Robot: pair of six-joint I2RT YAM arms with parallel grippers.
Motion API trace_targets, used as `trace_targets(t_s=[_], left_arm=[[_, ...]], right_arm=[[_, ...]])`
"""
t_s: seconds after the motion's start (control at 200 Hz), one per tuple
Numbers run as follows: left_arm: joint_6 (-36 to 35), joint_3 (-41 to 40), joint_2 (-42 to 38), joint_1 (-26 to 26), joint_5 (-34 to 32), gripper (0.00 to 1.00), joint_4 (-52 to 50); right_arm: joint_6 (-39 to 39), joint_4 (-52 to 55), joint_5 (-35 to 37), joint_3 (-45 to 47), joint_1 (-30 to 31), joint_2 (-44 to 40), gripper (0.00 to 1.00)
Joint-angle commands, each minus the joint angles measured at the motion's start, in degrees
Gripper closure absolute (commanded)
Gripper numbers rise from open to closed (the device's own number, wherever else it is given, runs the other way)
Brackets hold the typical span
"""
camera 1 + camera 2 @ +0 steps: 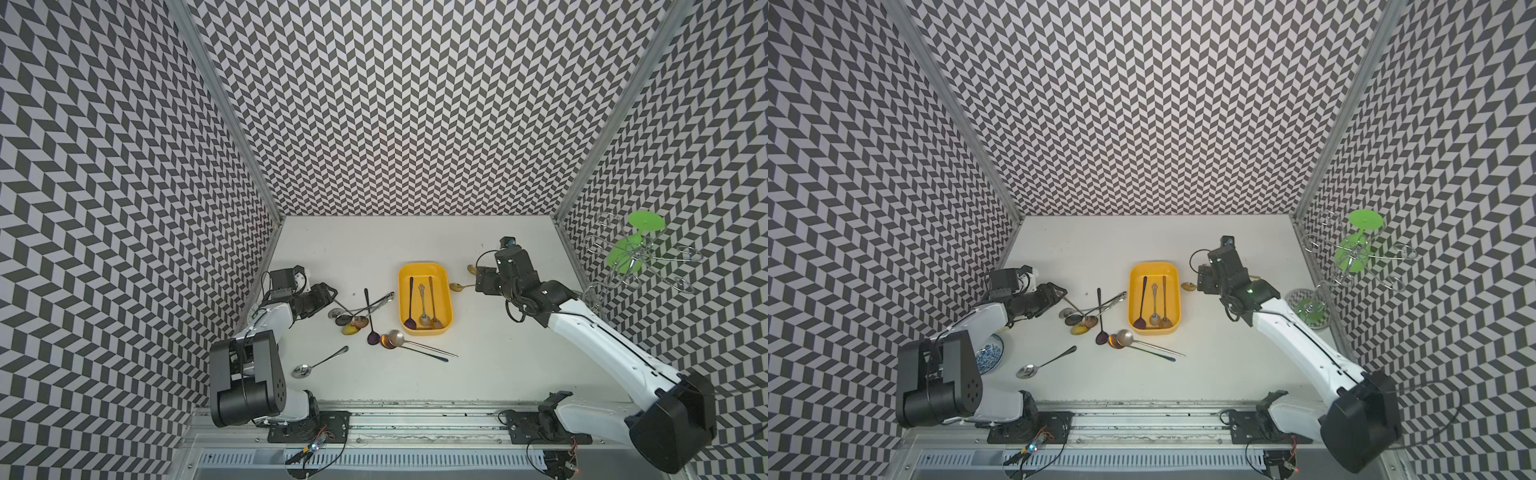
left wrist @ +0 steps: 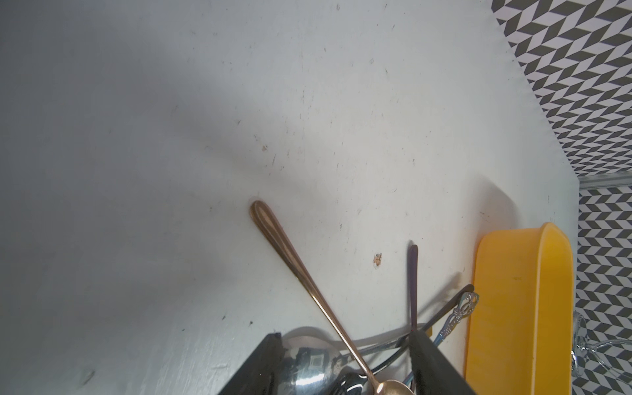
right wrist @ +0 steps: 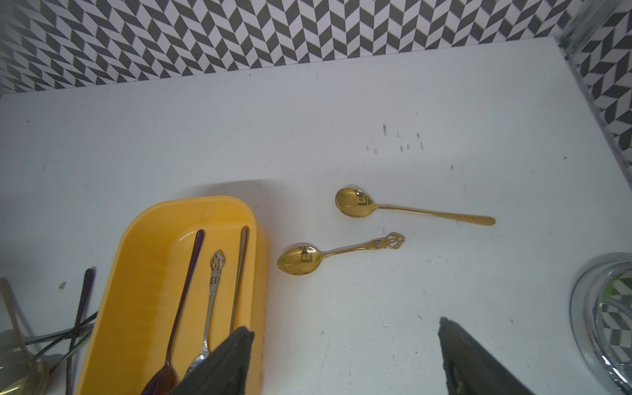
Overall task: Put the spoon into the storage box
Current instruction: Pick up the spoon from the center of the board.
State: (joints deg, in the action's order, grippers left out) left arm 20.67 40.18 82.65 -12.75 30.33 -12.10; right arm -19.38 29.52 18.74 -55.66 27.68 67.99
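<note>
The yellow storage box [image 1: 424, 266] [image 3: 143, 273] sits mid-table with three spoons lying lengthwise in it: a dark purple one [image 1: 410, 303], an ornate silver one [image 1: 423, 305] and a rose-gold one [image 1: 433, 301]. Left of the box is a crossed pile of spoons [image 1: 357, 316]. My left gripper [image 1: 332, 299] [image 2: 345, 338] is low over that pile, its jaws apart around a silver spoon bowl [image 2: 307, 362] and a rose-gold spoon's handle [image 2: 301, 273], neither finger touching them. My right gripper [image 1: 482, 282] [image 3: 345, 326] hangs wide open and empty just right of the box, near two gold spoons [image 3: 410, 208] [image 3: 335, 253].
A lone silver spoon [image 1: 318, 365] lies near the front left, and two long-handled spoons [image 1: 415, 349] lie in front of the box. A blue patterned plate [image 1: 990, 357] sits under the left arm. A chrome wire rack [image 1: 636, 249] with a green glass stands at the right wall.
</note>
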Motion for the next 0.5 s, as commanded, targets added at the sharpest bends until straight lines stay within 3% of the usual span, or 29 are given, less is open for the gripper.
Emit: trace_targets(t_s=[0.0, 0.04, 0.23, 0.401, 0.496], left_arm=[[1.4, 0.3, 1.3, 0.2, -0.2, 0.41, -0.6], [1.2, 1.0, 1.0, 0.2, -0.9, 0.43, -1.7], [-5.5, 8.4, 0.8, 2.7, -5.9, 0.46, -10.6], [-23.8, 24.9, 6.0, 9.0, -13.1, 0.45, -24.1], [-35.0, 32.4, 9.4, 11.5, -16.8, 0.35, -29.1]], right_arm=[[5.1, -6.8, 4.9, 3.2, -0.1, -5.1, 0.07], [5.7, -7.4, 6.7, 4.5, -0.1, -7.1, 0.02], [10.7, -14.9, 7.9, 13.3, 0.1, -18.1, 0.0], [14.5, -18.9, 8.7, 20.0, 1.4, -27.1, 0.0], [16.6, -21.3, 9.2, 22.7, 1.8, -31.1, 0.0]])
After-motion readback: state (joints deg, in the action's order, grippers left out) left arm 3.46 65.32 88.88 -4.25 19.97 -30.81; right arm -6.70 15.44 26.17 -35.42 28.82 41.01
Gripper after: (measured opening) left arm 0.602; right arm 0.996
